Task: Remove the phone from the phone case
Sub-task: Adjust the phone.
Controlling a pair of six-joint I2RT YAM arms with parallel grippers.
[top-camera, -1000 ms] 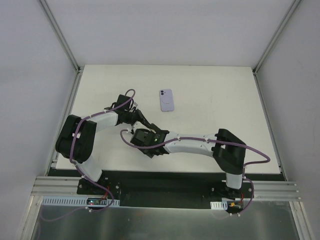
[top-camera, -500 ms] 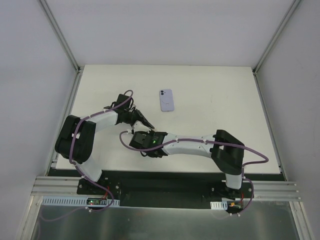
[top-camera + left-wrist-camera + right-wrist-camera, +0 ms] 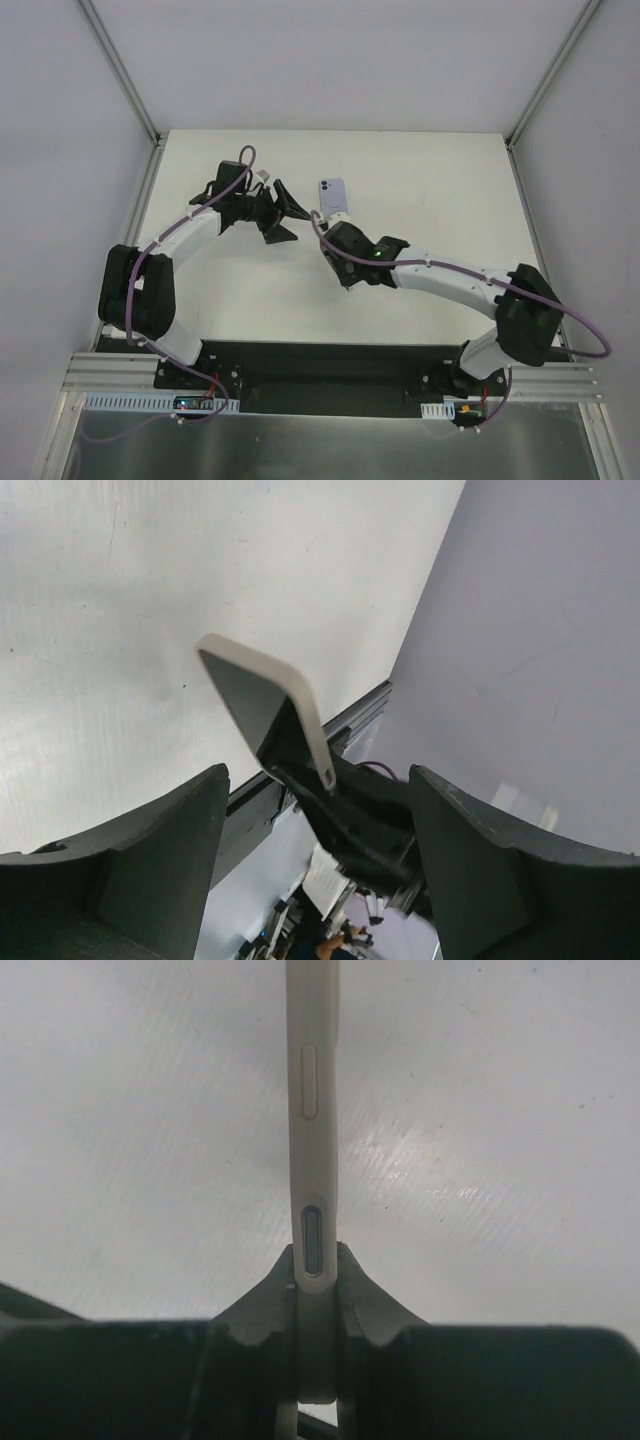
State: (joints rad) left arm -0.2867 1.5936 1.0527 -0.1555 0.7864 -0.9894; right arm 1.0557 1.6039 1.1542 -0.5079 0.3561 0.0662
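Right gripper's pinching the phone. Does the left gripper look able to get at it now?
Probably yes: the left gripper is open and faces the phone, whose far end sticks out clear of the right gripper.

Edge-on phone (apparently bare) in gripper

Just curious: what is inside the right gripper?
A thin pale slab, pinched edge-on by the right gripper. Its fingers cover the lower faces; phone or case, I cannot tell.

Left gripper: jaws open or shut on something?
Open. In the left wrist view the left gripper stands spread wide with nothing between; the white-edged slab beyond is pinched by the right gripper.
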